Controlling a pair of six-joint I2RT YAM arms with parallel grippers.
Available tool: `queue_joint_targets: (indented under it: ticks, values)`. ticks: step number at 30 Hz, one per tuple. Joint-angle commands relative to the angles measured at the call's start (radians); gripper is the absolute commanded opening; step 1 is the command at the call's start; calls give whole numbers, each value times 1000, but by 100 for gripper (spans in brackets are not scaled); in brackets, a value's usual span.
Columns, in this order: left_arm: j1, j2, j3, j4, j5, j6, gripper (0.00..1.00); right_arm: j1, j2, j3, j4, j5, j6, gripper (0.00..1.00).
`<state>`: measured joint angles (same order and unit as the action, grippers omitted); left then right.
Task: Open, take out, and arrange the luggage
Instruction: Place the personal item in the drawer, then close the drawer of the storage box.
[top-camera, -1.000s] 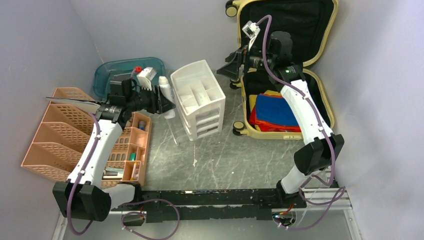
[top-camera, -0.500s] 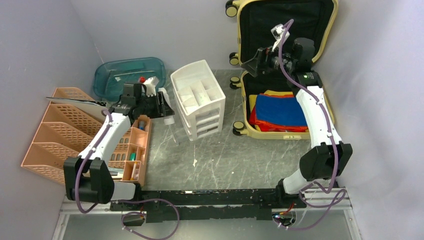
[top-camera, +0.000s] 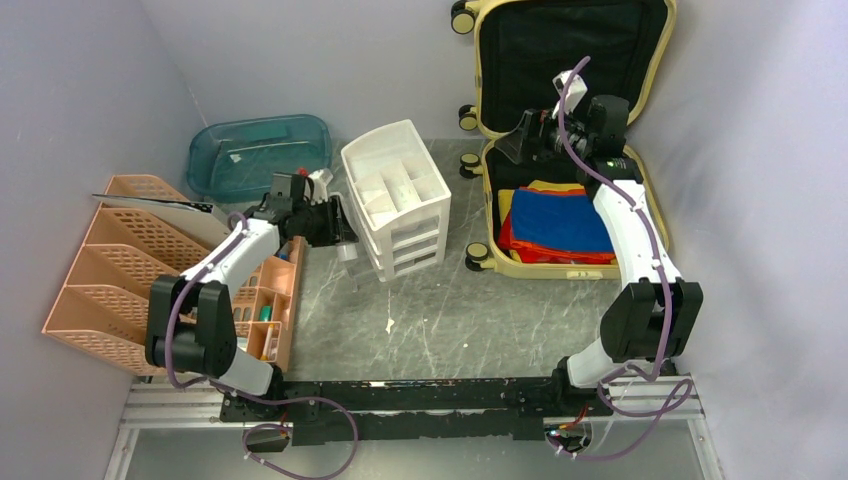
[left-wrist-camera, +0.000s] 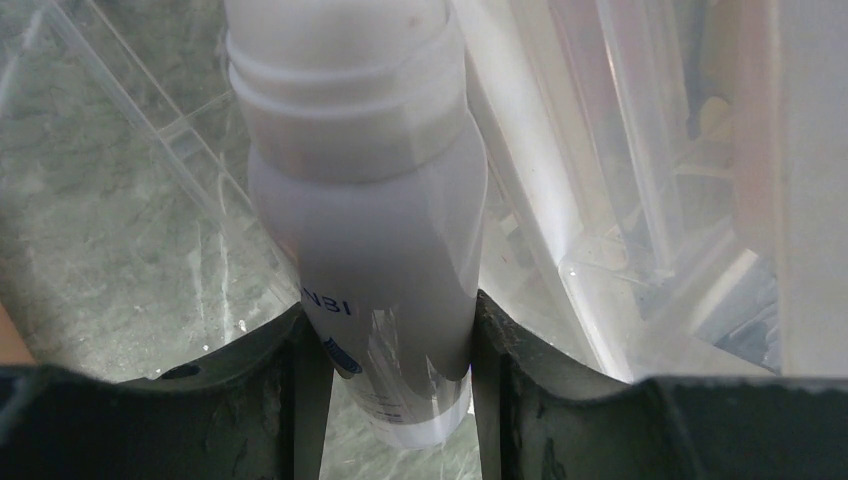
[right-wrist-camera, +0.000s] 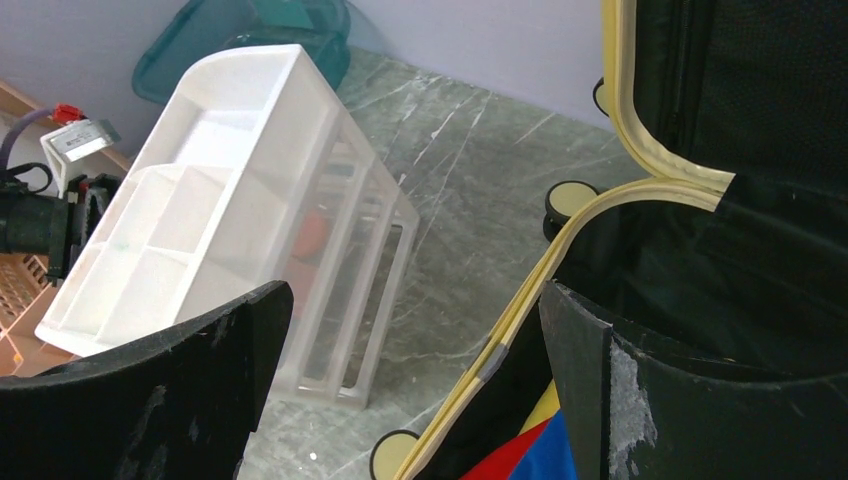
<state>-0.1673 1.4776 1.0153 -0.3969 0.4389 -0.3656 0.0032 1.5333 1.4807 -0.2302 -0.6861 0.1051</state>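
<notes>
My left gripper (left-wrist-camera: 385, 345) is clamped on a white bottle (left-wrist-camera: 365, 230) just beside the white drawer unit (top-camera: 395, 195). My right gripper (right-wrist-camera: 415, 295) stands wide apart, empty, over the luggage (top-camera: 540, 268) at far right (lid raised, folded cloth (top-camera: 555, 225) inside).

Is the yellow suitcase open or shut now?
Open. The luggage lid stands upright, showing its black lining, and folded red and blue cloths lie in the lower half.
</notes>
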Motion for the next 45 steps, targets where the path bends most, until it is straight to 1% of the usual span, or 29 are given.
queue_joint_targets:
  ticks: [1,8,13,16,18,21,24,27,29,32,35,37,39,43,45]
  values:
    - [-12,5,3,69,-25,-29,44,0,-51,-5,68,5,-8,100]
    - [-25,27,-14,84,-15,-41,49,0,-58,-15,73,-2,-8,100]
    - [-28,34,-9,81,-8,-46,58,0,-55,-17,73,-11,-8,100]
    - [-28,33,-8,78,-4,-46,68,0,-53,-17,74,-15,-6,100]
    - [-28,32,-1,69,-11,-43,73,0,-52,-16,74,-17,-4,100]
    - [-26,28,18,50,-17,-33,76,0,-47,-13,72,-24,-3,100]
    - [-22,17,48,24,-18,-16,77,0,-39,-8,71,-21,-5,100]
    - [-8,-7,82,-2,-11,17,76,0,-22,-1,66,-11,-6,100]
    - [2,-27,101,-18,-13,64,74,0,1,5,62,-12,-3,100]
    - [17,-61,119,-38,-44,179,74,10,46,31,24,20,-16,100]
    - [29,-96,117,-55,-90,332,72,54,79,45,0,62,-43,100]
    - [30,-117,100,-59,-127,450,68,82,98,48,-10,102,-61,99]
    - [31,-133,72,-51,-164,526,62,109,117,47,-12,131,-71,97]
    - [31,-142,4,-25,-179,628,51,151,175,59,-19,158,-71,89]
    - [30,-140,-35,-3,-186,667,44,169,202,62,-23,163,-70,87]
